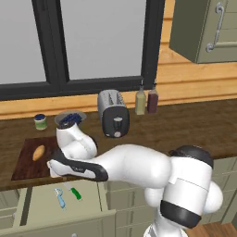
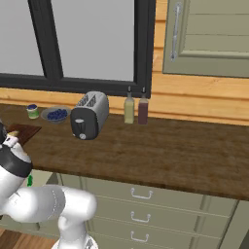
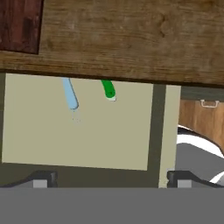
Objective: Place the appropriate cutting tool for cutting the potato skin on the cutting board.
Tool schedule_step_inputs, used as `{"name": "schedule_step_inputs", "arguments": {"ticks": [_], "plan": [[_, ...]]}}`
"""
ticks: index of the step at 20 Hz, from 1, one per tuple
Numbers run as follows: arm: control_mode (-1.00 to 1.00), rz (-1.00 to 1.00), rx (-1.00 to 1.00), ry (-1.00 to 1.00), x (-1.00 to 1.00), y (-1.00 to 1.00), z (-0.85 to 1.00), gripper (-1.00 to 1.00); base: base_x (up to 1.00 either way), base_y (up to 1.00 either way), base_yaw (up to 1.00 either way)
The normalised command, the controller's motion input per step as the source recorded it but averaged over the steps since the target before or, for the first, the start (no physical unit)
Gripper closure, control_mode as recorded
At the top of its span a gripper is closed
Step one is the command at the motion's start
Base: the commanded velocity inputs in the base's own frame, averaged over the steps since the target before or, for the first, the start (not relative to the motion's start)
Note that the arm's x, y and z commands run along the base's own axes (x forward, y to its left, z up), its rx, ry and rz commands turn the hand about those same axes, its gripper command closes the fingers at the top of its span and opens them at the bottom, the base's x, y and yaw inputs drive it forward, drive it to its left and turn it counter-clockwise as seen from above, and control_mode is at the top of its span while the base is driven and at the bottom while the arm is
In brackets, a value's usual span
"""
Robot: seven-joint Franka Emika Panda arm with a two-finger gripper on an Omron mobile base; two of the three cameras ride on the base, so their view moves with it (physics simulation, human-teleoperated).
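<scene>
The light-blue peeler (image 1: pixel 60 197) lies in the open drawer (image 1: pixel 41 203) below the counter, next to a green-handled knife (image 1: pixel 74 192). In the hand view the peeler (image 3: pixel 70 95) and the knife handle (image 3: pixel 108 89) stick out from under the counter edge. The dark cutting board (image 1: pixel 25 162) sits on the counter at the left, with the potato (image 1: pixel 39 152) on it. Its corner (image 3: pixel 19 24) shows at the top left of the hand view. My gripper (image 3: pixel 112 178) hangs open above the drawer, near the counter's front edge, with nothing between its fingers (image 3: pixel 42 178).
On the counter behind stand a silver toaster (image 1: pixel 113 113), a bowl of blueberries (image 1: pixel 69 119), a green jar (image 1: pixel 40 121) and two bottles (image 1: pixel 140 102). The open drawer's front (image 1: pixel 60 220) juts out. More closed drawers (image 2: pixel 141 194) lie to the right.
</scene>
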Motion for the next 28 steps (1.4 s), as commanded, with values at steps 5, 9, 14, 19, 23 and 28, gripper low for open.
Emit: {"name": "schedule_step_inputs", "arguments": {"ticks": [5,9,14,19,23,28], "plan": [[-1.0,-0.01,0.0,0.0,-0.2,0.21,-0.5,-1.0,0.0,0.0,0.0],[-1.0,0.0,0.04,0.0,-0.06,0.0,-0.53,-1.0,0.0,0.0,0.0],[-1.0,-0.02,0.06,0.0,0.0,0.0,-0.55,-1.0,0.0,0.0,0.0],[-1.0,-0.02,0.06,0.0,0.0,0.01,-0.56,-1.0,0.0,0.0,0.0],[-1.0,-0.02,0.0,0.03,0.0,0.16,-0.44,-1.0,0.0,0.0,0.0],[-1.0,-0.04,0.0,0.13,0.0,0.28,-0.38,-1.0,0.0,0.0,0.0]]}}
